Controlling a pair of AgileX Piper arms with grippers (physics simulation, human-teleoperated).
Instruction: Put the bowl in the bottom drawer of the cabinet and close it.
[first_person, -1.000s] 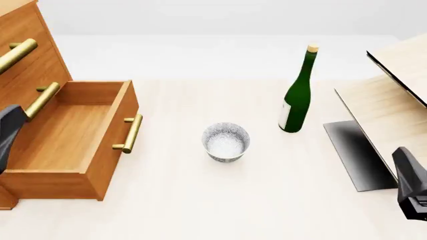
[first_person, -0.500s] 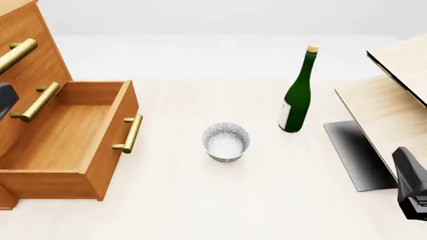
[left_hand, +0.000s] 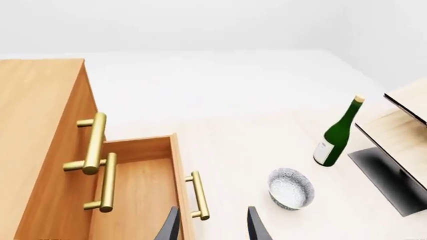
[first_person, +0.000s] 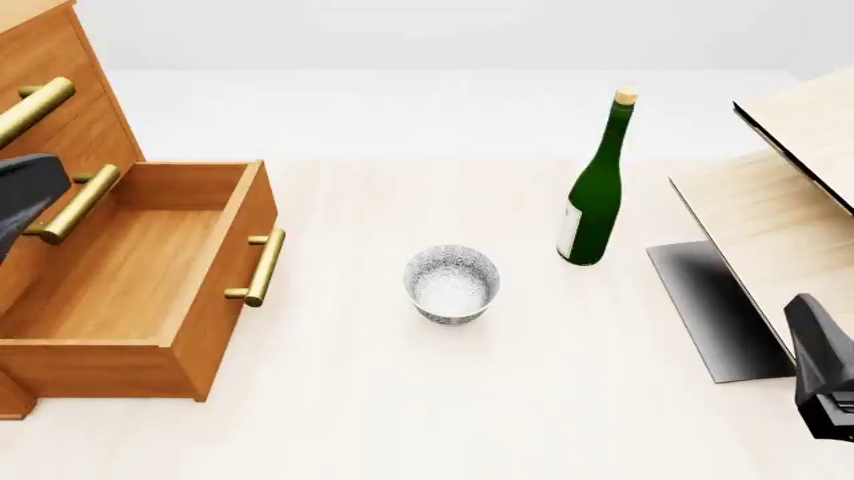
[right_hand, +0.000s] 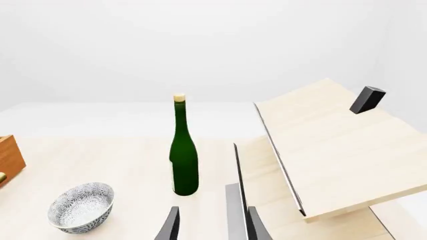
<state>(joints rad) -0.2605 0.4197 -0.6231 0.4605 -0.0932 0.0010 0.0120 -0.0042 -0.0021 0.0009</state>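
Note:
The small speckled white bowl (first_person: 453, 283) stands upright on the table, between the cabinet and a green bottle; it also shows as the bowl (left_hand: 291, 188) and the bowl (right_hand: 81, 206) in the wrist views. The orange-brown cabinet (first_person: 60, 110) is at the left. Its bottom drawer (first_person: 235, 262) is pulled out, with nothing inside and its brass handle (first_person: 258, 267) facing the bowl. My left gripper (left_hand: 212, 227) is open and high above the drawer's front, well apart from the bowl. My right gripper (right_hand: 212, 226) is open and holds nothing, far to the right of the bowl.
A green bottle (first_person: 594, 195) stands upright to the right of and behind the bowl. A pale wooden structure (first_person: 787, 190) with a black panel (first_person: 714, 310) fills the right side. The two upper drawers are shut, with brass handles (left_hand: 93, 142) sticking out.
The left arm's dark body has risen along the left edge of the front view and now reaches a little further in. The bowl, drawer and right arm have not moved.

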